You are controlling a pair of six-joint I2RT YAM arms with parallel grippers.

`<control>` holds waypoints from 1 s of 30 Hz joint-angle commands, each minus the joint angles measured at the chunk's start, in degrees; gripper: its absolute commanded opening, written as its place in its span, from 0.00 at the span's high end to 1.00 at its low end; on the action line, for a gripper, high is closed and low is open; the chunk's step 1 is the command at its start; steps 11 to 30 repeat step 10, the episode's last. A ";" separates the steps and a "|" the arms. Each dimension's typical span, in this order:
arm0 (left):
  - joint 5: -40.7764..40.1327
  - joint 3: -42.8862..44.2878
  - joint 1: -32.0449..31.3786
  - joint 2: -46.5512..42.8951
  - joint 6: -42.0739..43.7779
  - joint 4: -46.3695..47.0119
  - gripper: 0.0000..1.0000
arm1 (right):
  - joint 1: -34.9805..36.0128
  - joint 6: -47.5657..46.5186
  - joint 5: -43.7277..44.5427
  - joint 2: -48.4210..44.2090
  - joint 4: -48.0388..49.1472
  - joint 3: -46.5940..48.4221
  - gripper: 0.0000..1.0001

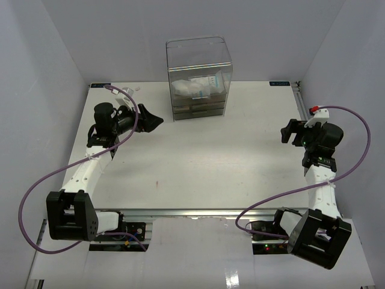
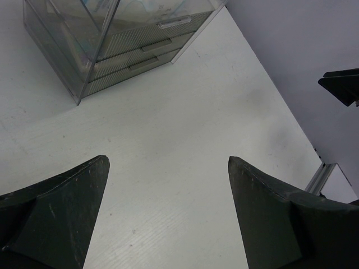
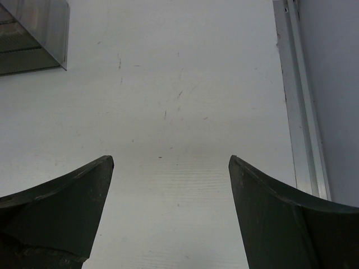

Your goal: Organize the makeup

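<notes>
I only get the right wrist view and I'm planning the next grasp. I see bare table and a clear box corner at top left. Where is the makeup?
Observer: In the top view, white items, including a white-blue packet, lie in the upper compartment of the clear drawer box.
Operator: Are its drawers open?
Observer: The left wrist view shows three drawers below that compartment, and all appear pushed in.
Operator: And the left arm?
Observer: The left gripper is open with nothing between its fingers, aimed toward the box.
</notes>
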 commanded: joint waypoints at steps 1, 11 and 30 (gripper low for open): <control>0.73 -0.40 -0.12 -2.49 1.00 0.25 0.02 | -0.39 -0.61 2.91 -0.89 3.41 0.14 0.10; 0.32 -0.40 -0.14 -2.67 1.34 0.18 0.02 | -0.87 -0.54 4.26 -2.18 4.38 -0.46 0.10; 0.32 -0.40 -0.14 -2.67 1.34 0.18 0.02 | -0.87 -0.54 4.26 -2.18 4.38 -0.46 0.10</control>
